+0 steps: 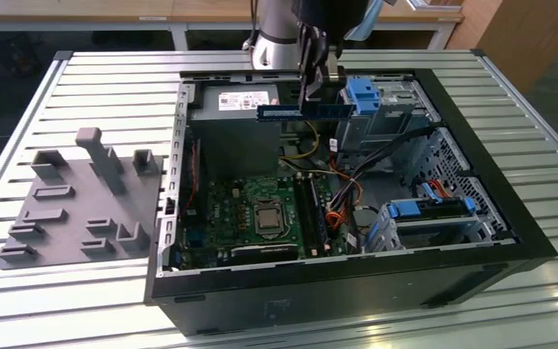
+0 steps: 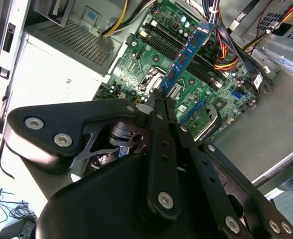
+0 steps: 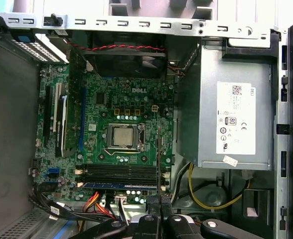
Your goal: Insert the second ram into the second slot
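My gripper is shut on the second ram, a thin blue stick held level above the open computer case, beside the grey power supply. In the second wrist view the shut fingertips pinch the ram near its middle, and one half reaches out over the green motherboard. The first wrist view looks down past the gripper, with the ram edge-on as a thin line crossing the dark ram slots. A blue strip lies along one slot. I cannot tell which is the second slot.
The case lies open on a slatted metal table. A grey fixture plate with upright posts sits to the exterior view's left. Blue drive-bay clips, orange cables and the processor socket are inside the case.
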`<state>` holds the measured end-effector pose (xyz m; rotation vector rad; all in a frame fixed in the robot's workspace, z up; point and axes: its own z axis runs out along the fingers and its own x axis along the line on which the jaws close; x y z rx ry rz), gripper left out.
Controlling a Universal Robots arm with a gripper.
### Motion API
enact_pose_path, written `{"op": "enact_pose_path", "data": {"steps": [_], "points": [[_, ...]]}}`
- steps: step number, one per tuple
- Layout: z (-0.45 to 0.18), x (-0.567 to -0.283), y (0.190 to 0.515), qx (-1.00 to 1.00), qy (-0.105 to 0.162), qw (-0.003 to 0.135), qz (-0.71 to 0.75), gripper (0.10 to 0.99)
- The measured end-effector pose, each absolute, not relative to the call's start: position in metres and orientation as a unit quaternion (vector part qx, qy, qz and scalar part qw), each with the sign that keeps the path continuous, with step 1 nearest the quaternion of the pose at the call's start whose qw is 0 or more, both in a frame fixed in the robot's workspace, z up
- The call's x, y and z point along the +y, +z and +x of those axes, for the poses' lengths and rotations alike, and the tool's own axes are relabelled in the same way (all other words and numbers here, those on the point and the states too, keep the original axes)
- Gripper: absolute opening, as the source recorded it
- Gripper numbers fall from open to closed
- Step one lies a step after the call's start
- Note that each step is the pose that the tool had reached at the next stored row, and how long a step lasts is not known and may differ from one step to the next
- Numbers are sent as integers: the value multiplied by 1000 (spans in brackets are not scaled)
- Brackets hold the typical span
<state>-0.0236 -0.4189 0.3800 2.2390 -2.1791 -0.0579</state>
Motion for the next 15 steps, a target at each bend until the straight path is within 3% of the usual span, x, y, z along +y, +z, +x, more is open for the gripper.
{"op": "enact_pose_path", "data": {"steps": [15], "points": [[-24, -422, 380, -697, -18, 9, 716, 129]]}}
